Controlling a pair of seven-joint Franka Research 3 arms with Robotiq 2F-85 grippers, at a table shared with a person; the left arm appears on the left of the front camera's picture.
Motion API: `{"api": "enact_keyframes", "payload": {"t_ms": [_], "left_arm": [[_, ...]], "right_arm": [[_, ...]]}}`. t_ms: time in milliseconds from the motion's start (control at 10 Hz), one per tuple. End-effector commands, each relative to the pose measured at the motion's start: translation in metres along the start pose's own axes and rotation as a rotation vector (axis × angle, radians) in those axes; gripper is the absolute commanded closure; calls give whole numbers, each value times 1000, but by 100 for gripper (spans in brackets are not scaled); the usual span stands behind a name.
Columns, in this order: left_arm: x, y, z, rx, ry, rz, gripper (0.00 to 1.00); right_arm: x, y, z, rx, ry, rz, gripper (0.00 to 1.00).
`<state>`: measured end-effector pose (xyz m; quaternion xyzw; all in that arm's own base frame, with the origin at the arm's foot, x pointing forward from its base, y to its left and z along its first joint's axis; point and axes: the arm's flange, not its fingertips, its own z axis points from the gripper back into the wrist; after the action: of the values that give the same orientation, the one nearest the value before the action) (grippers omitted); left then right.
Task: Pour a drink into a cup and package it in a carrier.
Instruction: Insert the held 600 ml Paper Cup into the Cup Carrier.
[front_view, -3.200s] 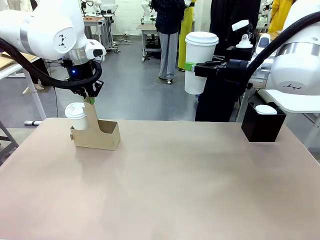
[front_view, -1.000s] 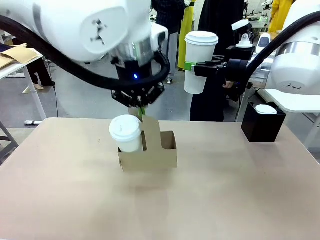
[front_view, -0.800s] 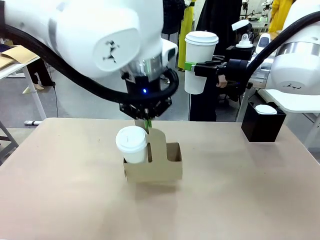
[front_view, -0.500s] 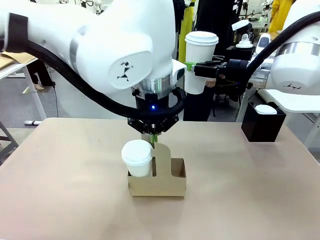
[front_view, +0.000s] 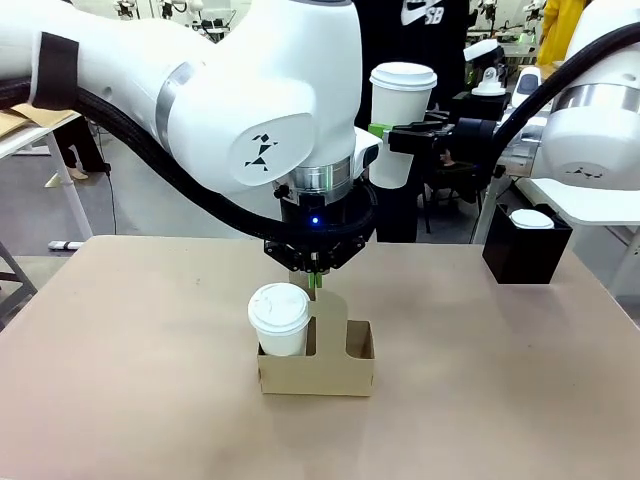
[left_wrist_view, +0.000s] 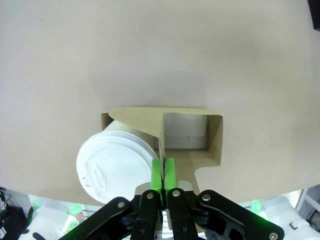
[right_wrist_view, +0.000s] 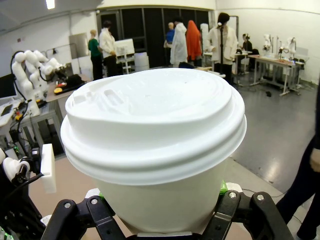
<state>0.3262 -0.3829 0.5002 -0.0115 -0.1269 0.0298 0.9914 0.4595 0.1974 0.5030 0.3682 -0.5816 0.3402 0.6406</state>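
The brown cardboard carrier (front_view: 318, 370) is at the middle of the table, low over it or on it; I cannot tell if it touches. My left gripper (front_view: 315, 278) is shut on its upright handle (left_wrist_view: 162, 145), green pads (left_wrist_view: 156, 172) pinching the cardboard. A white lidded cup (front_view: 280, 318) stands in the carrier's left slot, and the other slot (left_wrist_view: 185, 132) is empty. My right gripper (front_view: 392, 135) is shut on a second lidded cup (front_view: 400, 110), held high beyond the table's far edge; its lid (right_wrist_view: 150, 115) looms in the right wrist view. The drink is out of view.
A black box with a white round top (front_view: 525, 245) stands at the table's far right corner. Bare tabletop (front_view: 150, 330) surrounds the carrier. People stand in the room behind, one close behind the right arm's cup.
My left arm has carried the carrier with its cup from the far left to the table's middle, nearer. The right arm and its cup have stayed still.
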Motion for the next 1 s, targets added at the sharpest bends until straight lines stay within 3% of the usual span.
{"api": "enact_keyframes", "payload": {"t_ms": [0, 200, 300, 400, 500, 700, 800, 900], "left_arm": [[-1, 3, -1, 3, 2, 5, 98], [-1, 3, -1, 3, 2, 5, 98], [0, 0, 0, 0, 0, 0, 41], [3, 9, 7, -39, 16, -27, 38], [3, 15, 18, -64, 12, -40, 0], [3, 35, 47, -110, 1, -113, 0], [8, 55, 63, -115, -23, -174, 14], [14, 78, 76, -157, -13, -258, 5]], "right_arm": [[3, 2, -1, 4, -9, -1, 19], [3, 2, -1, 4, -9, -1, 19], [3, 2, -1, 4, -9, -1, 19], [3, 2, -1, 4, -9, -1, 19], [3, 2, -1, 4, -9, -1, 19], [-2, -14, 7, 47, 5, -3, 19], [-11, -27, 12, 119, -10, 15, 19], [-23, -34, 14, 191, 1, 24, 19]]}}
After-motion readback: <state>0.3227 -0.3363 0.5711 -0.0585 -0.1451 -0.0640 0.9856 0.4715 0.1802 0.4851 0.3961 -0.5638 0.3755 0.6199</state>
